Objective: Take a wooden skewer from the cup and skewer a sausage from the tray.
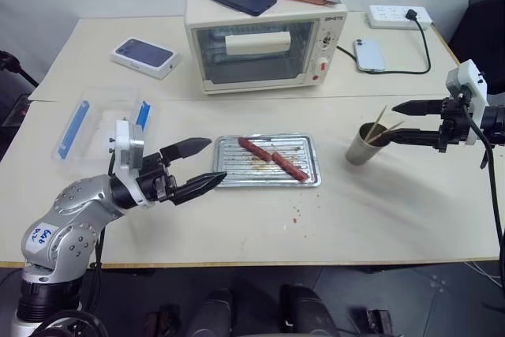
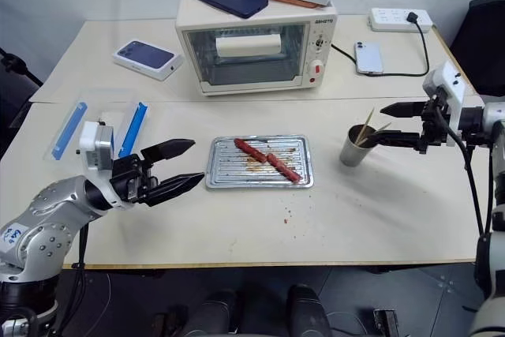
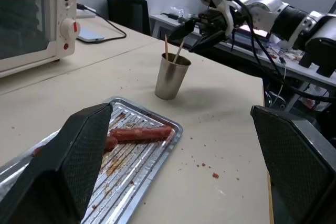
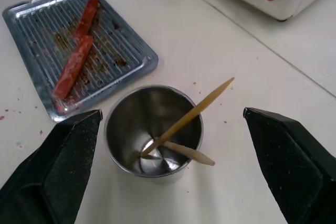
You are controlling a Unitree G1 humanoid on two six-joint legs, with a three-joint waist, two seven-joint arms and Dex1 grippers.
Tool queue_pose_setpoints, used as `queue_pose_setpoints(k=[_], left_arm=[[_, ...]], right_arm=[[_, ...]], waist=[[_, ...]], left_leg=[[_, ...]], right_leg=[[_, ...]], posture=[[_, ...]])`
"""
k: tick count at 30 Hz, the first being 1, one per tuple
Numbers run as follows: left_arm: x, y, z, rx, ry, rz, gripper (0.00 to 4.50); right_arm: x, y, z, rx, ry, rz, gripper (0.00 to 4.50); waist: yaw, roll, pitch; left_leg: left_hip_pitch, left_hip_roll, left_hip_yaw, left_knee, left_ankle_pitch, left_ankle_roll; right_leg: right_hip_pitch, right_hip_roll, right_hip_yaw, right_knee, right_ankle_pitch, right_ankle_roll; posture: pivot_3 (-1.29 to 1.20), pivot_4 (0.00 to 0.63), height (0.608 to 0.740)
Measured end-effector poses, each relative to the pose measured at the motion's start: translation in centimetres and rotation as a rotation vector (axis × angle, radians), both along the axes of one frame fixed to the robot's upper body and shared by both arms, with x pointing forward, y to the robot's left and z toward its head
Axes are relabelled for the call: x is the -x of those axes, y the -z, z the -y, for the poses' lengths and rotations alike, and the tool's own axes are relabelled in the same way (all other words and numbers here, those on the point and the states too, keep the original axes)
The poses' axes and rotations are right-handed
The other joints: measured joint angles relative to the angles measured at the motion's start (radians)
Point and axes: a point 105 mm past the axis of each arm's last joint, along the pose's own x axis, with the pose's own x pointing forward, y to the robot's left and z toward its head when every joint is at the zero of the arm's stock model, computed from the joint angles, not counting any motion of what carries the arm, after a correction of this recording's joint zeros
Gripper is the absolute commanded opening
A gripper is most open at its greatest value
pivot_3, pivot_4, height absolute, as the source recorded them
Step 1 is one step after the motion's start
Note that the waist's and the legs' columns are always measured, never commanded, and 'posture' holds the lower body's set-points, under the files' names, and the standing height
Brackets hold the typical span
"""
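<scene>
Your right gripper (image 4: 168, 166) hangs spread wide just above the cup (image 4: 153, 129), 2 wooden skewers (image 4: 191, 115) leaning inside, untouched. Your left gripper (image 1: 201, 165), also spread, sits beside the tray (image 1: 309, 165).

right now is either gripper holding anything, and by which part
Nothing is held: left gripper open beside the tray, right gripper open around the cup.

Flat ribbed silver metal tray (image 1: 309, 165) placed mid-table; two slim reddish-brown sausages (image 1: 272, 157) laid on it, end to end. Small brushed-steel cup (image 1: 364, 146) set right of tray, thin wooden skewers (image 4: 190, 116) leaned inside. Cream toaster oven (image 1: 264, 45) positioned far behind tray. Clear plastic box with blue clips (image 1: 101, 128) set left.
</scene>
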Motion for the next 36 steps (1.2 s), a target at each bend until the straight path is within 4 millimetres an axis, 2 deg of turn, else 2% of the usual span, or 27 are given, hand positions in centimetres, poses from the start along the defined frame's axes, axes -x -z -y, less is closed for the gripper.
queue_pose_setpoints(k=[5,8,22,24,34,36], left_arm=[[0.6,0.7,0.0,-0.007,-0.013,-0.023,4.45],[0.7,0.8,0.0,-0.009,-0.016,-0.023,4.50],[0.7,0.7,-0.5,-0.005,-0.038,-0.013,4.50],[0.7,0.7,-0.5,-0.006,-0.039,-0.009,4.50],[0.8,1.1,-0.7,-0.012,-0.049,-0.012,4.50],[0.8,1.1,-0.7,-0.014,-0.050,-0.010,4.50]], right_arm=[[-0.4,0.2,0.4,0.046,-0.003,-0.042,4.50],[-0.6,0.6,0.2,0.044,-0.009,-0.065,4.02],[-0.7,0.3,0.8,0.072,0.013,-0.065,0.15],[-0.7,0.5,0.8,0.076,0.014,-0.069,0.02],[-0.8,0.9,0.8,0.071,0.009,-0.073,0.02],[-0.9,0.8,0.7,0.067,0.011,-0.077,0.42]], waist=[[0.000,0.000,0.000],[-0.001,0.000,0.000],[-0.003,0.000,0.000],[-0.003,0.000,0.000],[-0.003,0.000,0.000],[-0.003,0.000,0.000]], left_leg=[[0.000,0.001,0.002,0.003,0.000,0.000],[0.001,0.001,0.004,0.005,0.000,0.000],[0.006,0.002,0.012,0.005,0.000,0.000],[0.006,0.002,0.012,0.005,0.000,0.000],[0.006,0.002,0.013,0.005,0.000,0.000],[0.006,0.002,0.013,0.005,0.000,0.000]], right_leg=[[0.000,0.001,0.001,0.001,0.000,0.000],[0.000,0.001,0.004,0.005,0.000,0.000],[-0.002,0.003,0.012,0.010,0.000,0.000],[-0.002,0.003,0.012,0.010,0.000,0.000],[-0.003,0.003,0.013,0.011,0.000,0.000],[-0.003,0.003,0.013,0.012,0.000,0.000]], posture=[[0.00,0.150,0.740],[0.00,0.150,0.740],[0.00,0.150,0.740],[0.00,0.150,0.740],[0.00,0.150,0.740],[0.00,0.150,0.740]])
